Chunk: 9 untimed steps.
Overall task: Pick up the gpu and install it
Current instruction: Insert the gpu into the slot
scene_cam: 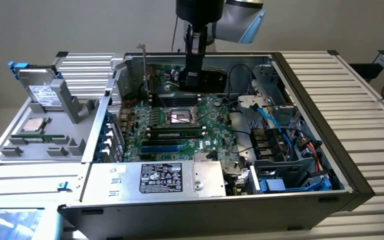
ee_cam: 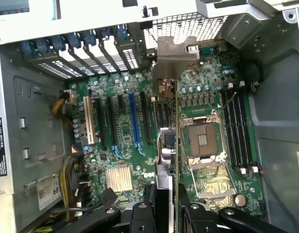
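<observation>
One silver hard drive (scene_cam: 45,92) stood upright in the grey tray (scene_cam: 38,145) at the exterior view's left, with a processor chip (scene_cam: 33,127) lying flat just in front of it. Next over was the open computer case (scene_cam: 312,100) on the ribbed worktop (scene_cam: 365,90), motherboard (scene_cam: 178,125) exposed. The tool (scene_cam: 193,75) hung over the board's far part, jaws closed on the gpu (scene_cam: 212,80) — card on edge, raised above the board.

Wrist view: tool (ee_cam: 166,208) clamped the card's upper edge. The gpu (ee_cam: 167,145) showed edge-on, its silver bracket (ee_cam: 176,53) near the rear slot openings. Blue cables (scene_cam: 275,125) ran along the case's right side.
</observation>
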Each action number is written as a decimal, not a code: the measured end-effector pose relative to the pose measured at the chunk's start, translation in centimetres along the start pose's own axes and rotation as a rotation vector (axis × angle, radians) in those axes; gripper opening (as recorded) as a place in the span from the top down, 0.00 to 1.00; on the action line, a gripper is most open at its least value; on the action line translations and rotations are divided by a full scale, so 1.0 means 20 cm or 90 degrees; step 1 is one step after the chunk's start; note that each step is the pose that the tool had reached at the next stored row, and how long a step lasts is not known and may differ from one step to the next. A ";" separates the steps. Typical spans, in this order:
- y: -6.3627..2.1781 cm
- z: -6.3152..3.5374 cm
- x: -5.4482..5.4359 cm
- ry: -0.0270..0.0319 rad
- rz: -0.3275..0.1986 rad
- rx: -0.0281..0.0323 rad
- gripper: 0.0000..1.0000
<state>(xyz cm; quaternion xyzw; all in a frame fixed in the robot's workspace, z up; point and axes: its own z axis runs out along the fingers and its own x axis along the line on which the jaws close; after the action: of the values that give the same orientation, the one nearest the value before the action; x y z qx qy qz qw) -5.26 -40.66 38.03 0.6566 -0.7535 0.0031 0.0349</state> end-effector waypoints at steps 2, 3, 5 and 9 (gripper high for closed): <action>0.000 0.005 0.00 0.0043 -0.020 0.0019 0.72; -0.001 0.010 0.00 0.0048 -0.032 0.0028 0.72; -0.001 0.020 0.00 0.0052 -0.053 0.0045 0.72; 0.034 0.042 0.00 -0.0028 -0.067 0.0052 0.72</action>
<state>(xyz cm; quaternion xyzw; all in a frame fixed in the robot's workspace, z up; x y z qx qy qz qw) -5.98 -40.66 37.23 0.6952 -0.7181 0.0028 0.0307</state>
